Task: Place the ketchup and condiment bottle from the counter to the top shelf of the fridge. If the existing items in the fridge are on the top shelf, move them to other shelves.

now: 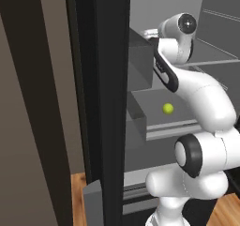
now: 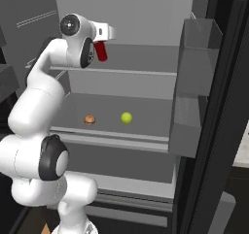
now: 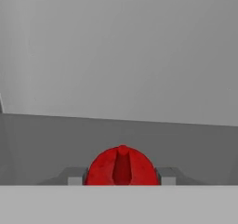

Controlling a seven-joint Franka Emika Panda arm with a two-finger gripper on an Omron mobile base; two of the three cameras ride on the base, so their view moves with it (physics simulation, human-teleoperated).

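Observation:
My gripper [image 2: 100, 42] is shut on the red ketchup bottle [image 2: 101, 52], which hangs tilted inside the open fridge, just above the top shelf [image 2: 131, 72] at its left end. In the hand view the ketchup bottle [image 3: 122, 166] sits between my grey fingertips [image 3: 74, 177], with the fridge's pale back wall straight ahead. A green lime [image 2: 126, 117] and a small brown item [image 2: 89, 119] lie on the shelf below the top one. The lime [image 1: 168, 109] is also seen from the left side.
The fridge door stands open on the right with two grey door bins [image 2: 198, 40] [image 2: 186, 127]. The other door's dark edge [image 1: 101, 103] and its bins [image 1: 139, 61] stand on the left. My own white arm [image 2: 44, 87] fills the fridge's left side.

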